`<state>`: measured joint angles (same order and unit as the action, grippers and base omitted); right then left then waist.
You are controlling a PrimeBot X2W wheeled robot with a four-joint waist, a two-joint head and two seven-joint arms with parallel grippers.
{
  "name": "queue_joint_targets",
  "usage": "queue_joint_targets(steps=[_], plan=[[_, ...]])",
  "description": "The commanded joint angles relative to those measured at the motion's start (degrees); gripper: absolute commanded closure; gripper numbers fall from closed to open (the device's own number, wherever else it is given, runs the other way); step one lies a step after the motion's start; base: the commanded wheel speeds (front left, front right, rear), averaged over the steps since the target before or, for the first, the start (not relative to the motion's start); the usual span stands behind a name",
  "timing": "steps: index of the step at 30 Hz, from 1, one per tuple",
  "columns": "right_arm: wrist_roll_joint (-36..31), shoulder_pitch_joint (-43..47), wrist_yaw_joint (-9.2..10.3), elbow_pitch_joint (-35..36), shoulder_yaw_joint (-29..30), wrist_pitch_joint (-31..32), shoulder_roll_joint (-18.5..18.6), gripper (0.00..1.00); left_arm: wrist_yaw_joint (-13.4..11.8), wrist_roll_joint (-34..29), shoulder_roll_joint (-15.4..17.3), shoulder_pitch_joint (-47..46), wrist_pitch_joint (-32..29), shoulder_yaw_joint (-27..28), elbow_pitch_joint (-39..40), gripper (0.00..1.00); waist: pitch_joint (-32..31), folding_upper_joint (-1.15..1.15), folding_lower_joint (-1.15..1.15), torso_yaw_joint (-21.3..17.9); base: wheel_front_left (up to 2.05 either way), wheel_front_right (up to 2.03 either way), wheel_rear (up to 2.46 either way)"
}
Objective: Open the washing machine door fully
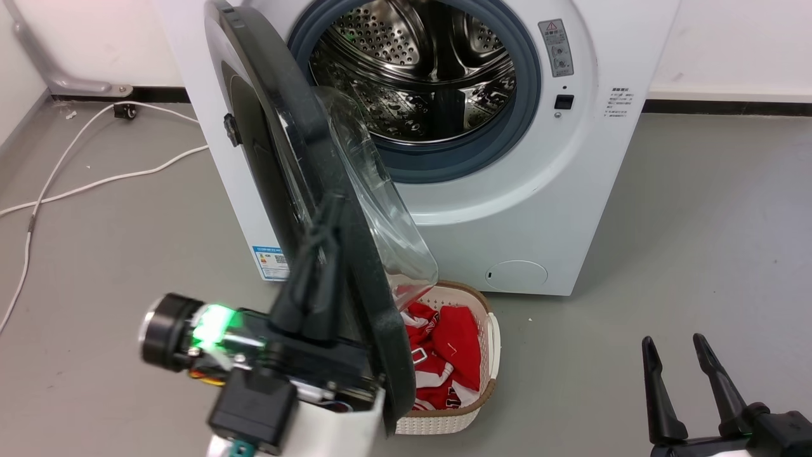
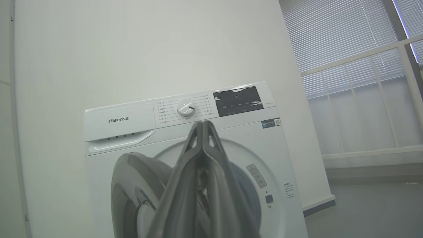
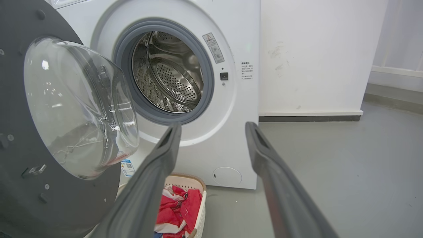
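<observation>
Left gripper (image 2: pixel 202 125), fingers pressed together, lies along the half-open washing machine door (image 1: pixel 279 127), seemingly to swing it wider; right gripper (image 1: pixel 672 343) rests idle, fingers apart.

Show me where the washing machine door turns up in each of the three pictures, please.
Head view: the washing machine door stands edge-on, from upper left down to bottom centre.
Left wrist view: lower left, outer face showing.
Right wrist view: left side, domed inner face showing.
Shared landmark: the small dark square on the white front of the washing machine.
</observation>
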<state>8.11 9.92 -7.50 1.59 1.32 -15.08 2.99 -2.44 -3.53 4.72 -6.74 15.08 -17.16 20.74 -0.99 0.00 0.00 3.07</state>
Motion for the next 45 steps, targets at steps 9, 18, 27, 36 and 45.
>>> queue_joint_targets(steps=[9, 18, 27, 36, 45], plan=[[0.17, -0.47, 0.01, -0.27, -0.52, -0.12, -0.22, 0.0, 1.08, 0.54, -1.01, -2.26, 0.13, -10.18, -1.17, 1.0, 0.13, 0.0, 0.0, -0.38, 0.0, 0.0, 0.0], [0.12, -1.1, 0.01, -0.47, -0.88, -0.12, -0.22, 0.0, 2.76, 0.99, -1.18, -2.98, 0.13, -17.86, -4.2, 1.0, 0.52, 0.0, 0.0, -0.5, 0.0, 0.0, 0.0], [-0.01, -1.45, 0.01, -0.81, -1.26, -0.12, -0.22, 0.0, 3.6, 1.67, -0.51, -1.58, 0.13, -22.62, -8.26, 1.0, 1.06, 0.0, 0.0, -0.16, 0.0, 0.0, 0.0], [-0.26, -2.04, 0.01, -0.96, -1.28, -0.12, -0.22, 0.0, 3.29, 2.7, 1.37, 0.84, 0.13, -24.22, -12.9, 1.0, 2.63, 0.0, 0.0, 0.08, 0.0, 0.0, 0.0], [-0.52, -3.04, 0.01, -1.59, -1.4, -0.12, -0.21, 0.0, 2.16, 4.06, 2.58, 1.73, 0.13, -22.83, -18.04, 1.0, 4.35, 0.0, 0.0, -0.37, 0.0, 0.0, 0.0]])
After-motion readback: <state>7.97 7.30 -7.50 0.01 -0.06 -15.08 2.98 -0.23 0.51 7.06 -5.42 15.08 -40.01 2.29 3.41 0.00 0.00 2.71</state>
